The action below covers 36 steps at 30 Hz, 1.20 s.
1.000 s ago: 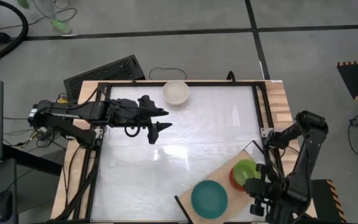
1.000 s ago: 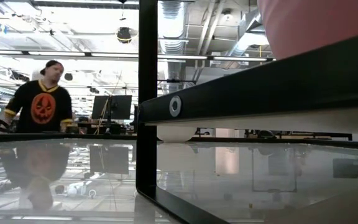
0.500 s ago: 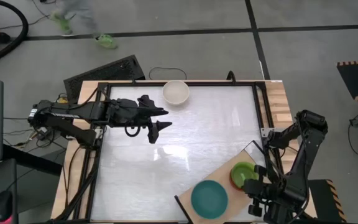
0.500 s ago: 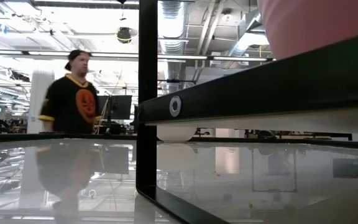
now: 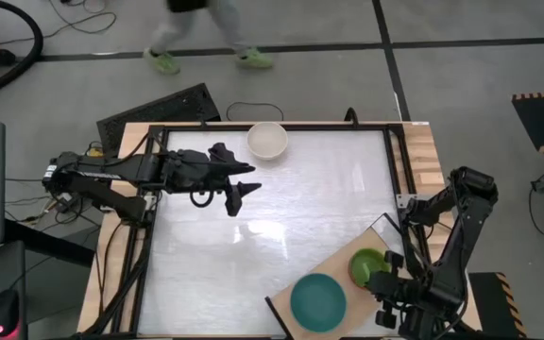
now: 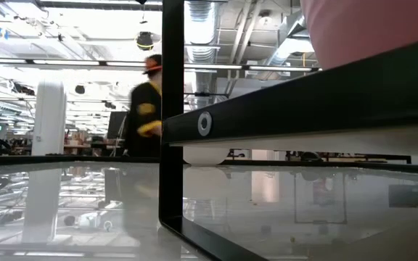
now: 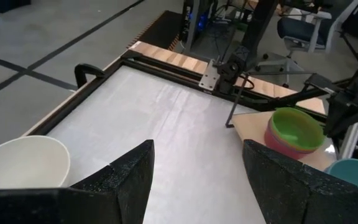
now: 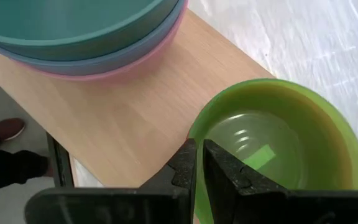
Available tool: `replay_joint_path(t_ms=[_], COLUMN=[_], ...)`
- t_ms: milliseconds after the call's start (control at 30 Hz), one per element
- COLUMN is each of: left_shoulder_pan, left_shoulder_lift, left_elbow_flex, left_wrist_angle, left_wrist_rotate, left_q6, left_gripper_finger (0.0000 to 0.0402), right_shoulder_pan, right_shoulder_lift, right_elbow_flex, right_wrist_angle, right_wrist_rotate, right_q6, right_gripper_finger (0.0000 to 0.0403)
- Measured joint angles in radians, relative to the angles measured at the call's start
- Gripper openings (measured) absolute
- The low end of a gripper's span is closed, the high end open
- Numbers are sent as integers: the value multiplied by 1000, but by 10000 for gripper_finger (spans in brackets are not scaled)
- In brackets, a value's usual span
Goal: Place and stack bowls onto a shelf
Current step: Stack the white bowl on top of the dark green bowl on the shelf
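Observation:
The lime green bowl (image 5: pixel 368 265) sits in a reddish-pink stack on the light-wood shelf (image 5: pixel 343 283) at the table's near right corner. My right gripper (image 8: pixel 196 163) is shut on its rim. Beside it on the shelf stands a second stack: a teal bowl (image 5: pixel 317 301) in a slate blue one, in a light pink one (image 8: pixel 123 71). The cream-white bowl (image 5: pixel 267 140) rests on its base at the table's far edge. My left gripper (image 7: pixel 197 180) hovers open just left of and nearer than that bowl (image 7: pixel 23 165). My right gripper pinches the lime green bowl's rim (image 8: pixel 193 132) on its near right side, one finger (image 8: pixel 219 167) inside the bowl and one outside. The fingers come from above, slanting in from the near right corner. The bowl stands upright, nested in the bowl below.
A black metal frame (image 5: pixel 392 179) borders the white table top; the shelf lies slantwise over its near right corner. The table's middle (image 5: pixel 291 217) holds nothing. A person walks past beyond the far edge (image 5: pixel 206 38).
My right gripper has moved a little down and toward the near edge, still shut on the lime green bowl. The bowl has sunk into the red one below, so less red shows. A person has walked across the room behind the table.

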Motion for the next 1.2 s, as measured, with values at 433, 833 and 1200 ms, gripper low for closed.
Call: replay_joint_path(t_ms=[433, 833, 1200], left_shoulder_pan=[178, 535, 677], left_shoulder_lift=[76, 368, 558], left_elbow_flex=[0, -1, -1], left_wrist_angle=[-203, -163, -83], left_wrist_rotate=[7, 357, 467], left_q6=[118, 634, 900], left_gripper_finger=[229, 229, 228], right_shoulder_pan=[-13, -17, -16], right_shoulder_lift=[-64, -163, -160], right_elbow_flex=[98, 119, 119], right_wrist_angle=[-87, -82, -111], right_wrist_rotate=[-31, -39, -71], right_q6=[-7, 27, 21], right_gripper_finger=[57, 57, 57])
